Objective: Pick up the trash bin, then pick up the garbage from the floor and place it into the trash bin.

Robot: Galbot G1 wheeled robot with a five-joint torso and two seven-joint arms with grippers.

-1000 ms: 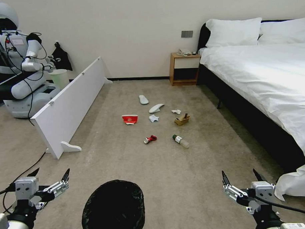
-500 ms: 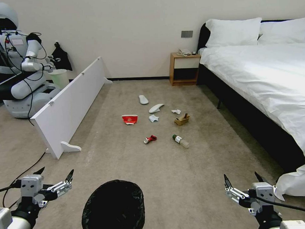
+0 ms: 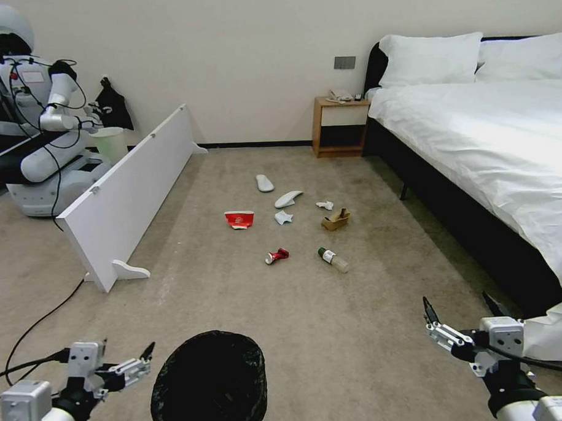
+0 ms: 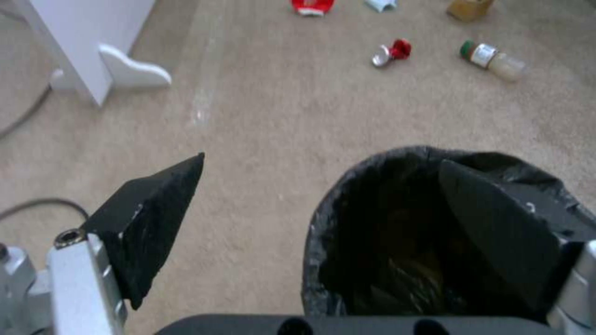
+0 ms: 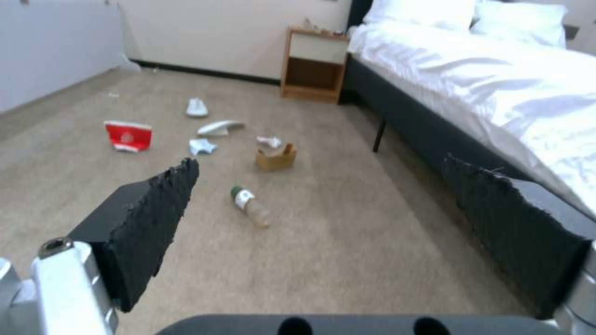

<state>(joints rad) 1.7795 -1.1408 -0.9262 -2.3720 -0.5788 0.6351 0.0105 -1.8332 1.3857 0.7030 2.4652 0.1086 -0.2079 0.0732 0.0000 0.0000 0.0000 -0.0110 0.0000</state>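
The trash bin (image 3: 208,385), lined with a crinkly black bag, stands on the carpet right in front of me. My left gripper (image 3: 129,357) is open just left of its rim. In the left wrist view one finger (image 4: 497,232) hangs over the bin's (image 4: 385,260) mouth and the other (image 4: 155,218) is outside it. My right gripper (image 3: 457,302) is open and holds nothing, low beside the bed. The garbage lies farther ahead: a red paper cup (image 3: 239,219), a crushed can (image 3: 276,255), a bottle (image 3: 332,259), a cardboard box (image 3: 335,219), tissues (image 3: 283,217) and two slippers (image 3: 264,183).
A long white board (image 3: 130,191) stands on the left, with another robot (image 3: 32,121) and a pale bucket (image 3: 110,143) behind it. The bed (image 3: 494,148) runs along the right, with a nightstand (image 3: 339,127) at the wall. A black cable (image 3: 39,323) crosses the floor.
My left gripper has dropped and moved right, close to the bin's rim. The right gripper has risen a little and drifted right. The bin and the litter have not moved.
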